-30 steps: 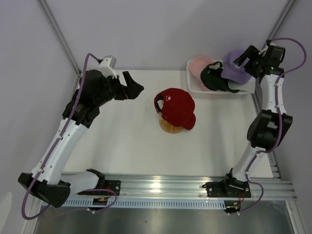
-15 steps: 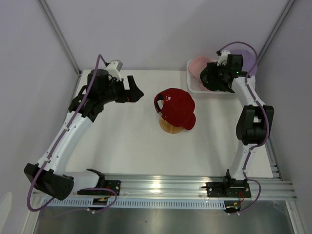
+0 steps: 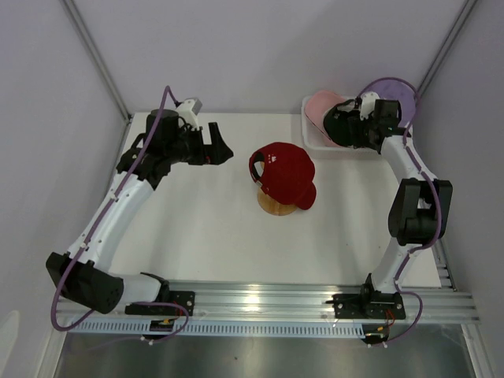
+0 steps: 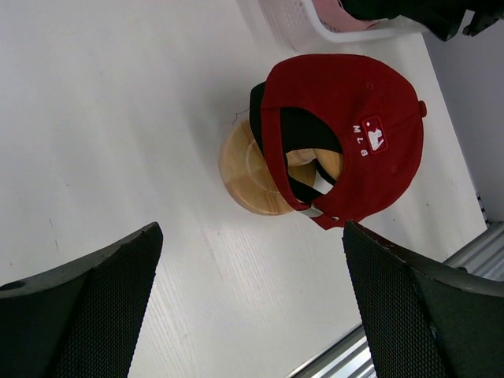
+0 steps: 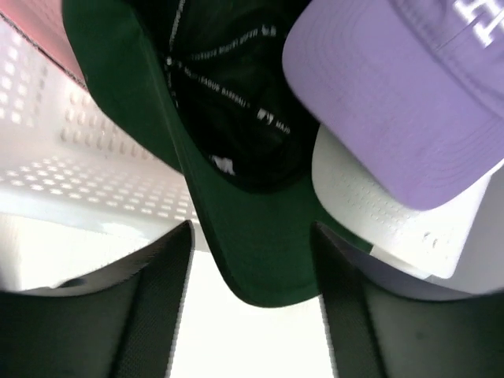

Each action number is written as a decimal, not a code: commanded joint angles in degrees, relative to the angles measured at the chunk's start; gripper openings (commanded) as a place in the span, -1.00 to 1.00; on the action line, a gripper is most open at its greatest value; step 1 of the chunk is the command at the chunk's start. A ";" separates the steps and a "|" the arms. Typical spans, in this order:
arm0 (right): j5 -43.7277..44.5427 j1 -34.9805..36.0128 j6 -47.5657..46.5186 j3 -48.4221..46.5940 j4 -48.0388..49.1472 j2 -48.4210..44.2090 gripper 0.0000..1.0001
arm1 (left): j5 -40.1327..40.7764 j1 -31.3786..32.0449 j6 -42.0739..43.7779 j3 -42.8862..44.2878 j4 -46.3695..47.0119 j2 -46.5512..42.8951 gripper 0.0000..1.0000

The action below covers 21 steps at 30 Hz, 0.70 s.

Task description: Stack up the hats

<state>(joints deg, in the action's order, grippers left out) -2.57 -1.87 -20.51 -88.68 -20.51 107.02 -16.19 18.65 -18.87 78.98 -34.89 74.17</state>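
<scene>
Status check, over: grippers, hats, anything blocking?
Left gripper open, empty, short of red cap on wooden stand. Right gripper open, straddling dark green cap's brim in basket. Lavender cap crowding alongside.

Bright, even light, seemingly from overhead. The red hat (image 3: 285, 175) throws only a faint, soft shadow on the desk (image 3: 205, 228). Glare streaks the metal rail (image 3: 260, 298). The right wrist view is close and probably slightly defocused.

"MLB" on red cap (image 4: 354, 102) back, "LEAGUE BASEBALL" tape inside dark green cap (image 5: 228, 118)
</scene>
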 commanded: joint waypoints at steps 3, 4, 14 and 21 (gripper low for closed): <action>0.20 0.37 -4.45 -1.67 4.08 -1.47 0.01 | -2.45 -0.64 0.68 2.49 0.53 0.97 0.99; -0.24 0.37 -4.62 -2.36 3.99 -0.60 -0.07 | -2.27 -0.64 0.51 2.58 0.53 0.97 0.99; 1.68 0.55 -4.99 -7.63 1.18 3.81 -0.94 | 1.07 -0.73 0.77 2.49 -0.96 -0.96 0.99; -20.44 -4.01 21.00 -20.18 2.65 -2.52 -1.00 | -0.77 -0.73 -0.98 1.36 0.08 -4.03 0.99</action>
<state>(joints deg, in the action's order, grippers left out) -11.66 -3.38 -13.80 -100.77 -23.73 110.56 -15.73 18.55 -19.05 79.22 -35.81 73.91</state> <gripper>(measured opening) 0.022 0.994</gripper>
